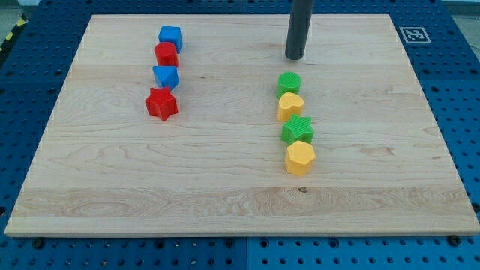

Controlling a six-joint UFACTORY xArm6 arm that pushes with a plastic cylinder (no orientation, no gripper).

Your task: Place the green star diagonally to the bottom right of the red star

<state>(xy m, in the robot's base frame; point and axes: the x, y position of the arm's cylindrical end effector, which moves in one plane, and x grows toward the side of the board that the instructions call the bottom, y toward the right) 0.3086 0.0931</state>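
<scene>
The arm carries no gripper, so there is no jaw state to report; it ends in a rod, and the tip [295, 58] rests on the worktop [225, 187] just above the green cylinder [289, 82], touching no block.

The green star [298, 130] sits third in the right-hand column, below the yellow heart [290, 106] and above the yellow hexagon [300, 158], touching both or nearly so. It lies well to the right of the red star [161, 103] and only slightly lower.

Step in hand, as judged: approach; no push has begun. The next move calls for bringing the tip round to the right side of the green star, then pushing it leftward out of the column without disturbing the yellow blocks, stopping below and right of the red star.
</scene>
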